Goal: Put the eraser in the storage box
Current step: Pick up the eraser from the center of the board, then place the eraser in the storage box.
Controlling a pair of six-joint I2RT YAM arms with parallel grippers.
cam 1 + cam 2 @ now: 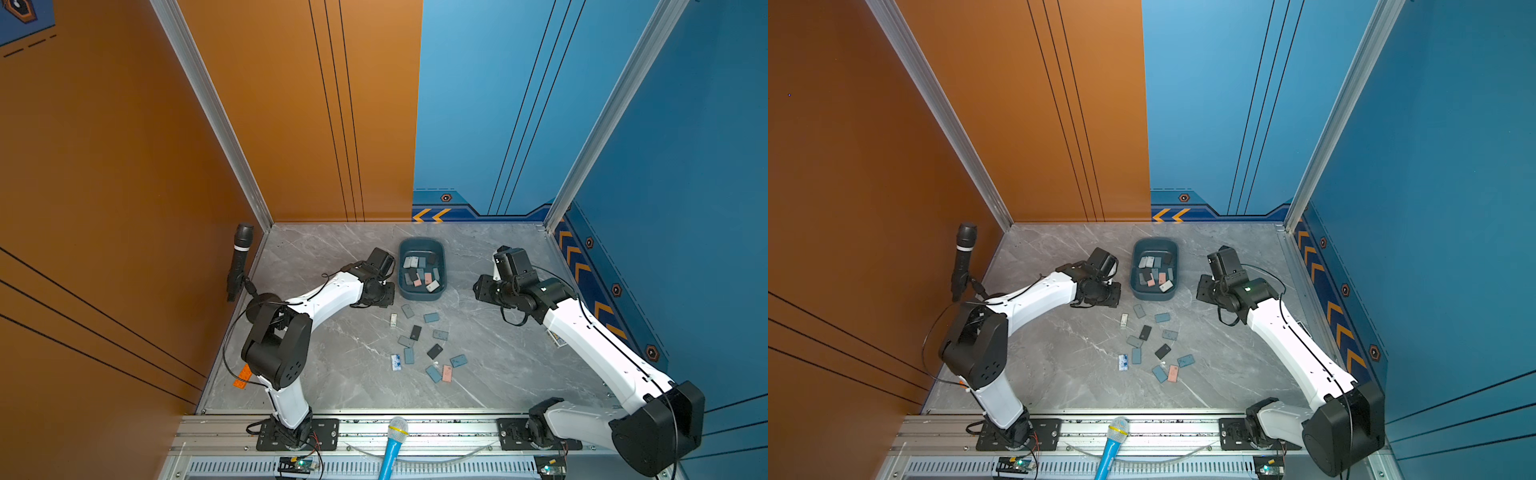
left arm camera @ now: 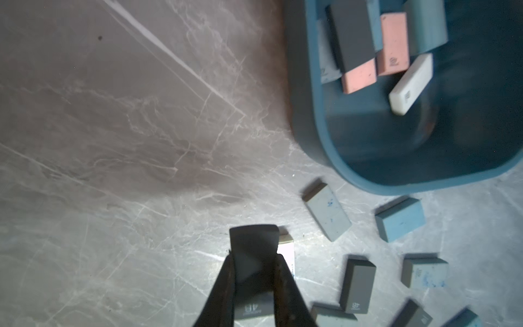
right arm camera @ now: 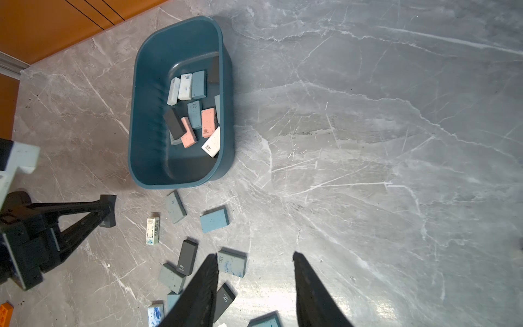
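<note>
Just outside the storage box (image 2: 368, 147), over the marble tabletop (image 2: 113, 141): left gripper (image 2: 254, 259), pinching a dark grey 4B eraser (image 2: 253, 240); best lifted clear of the rim, centred inside, then released low.

Glossy marble-look table (image 3: 368, 141), matt plastic storage box (image 3: 148, 127)

black microphone (image 1: 240, 262) by orange wall (image 1: 104, 166) | blue microphone (image 1: 391, 451) at front rail (image 1: 449, 428)
</note>
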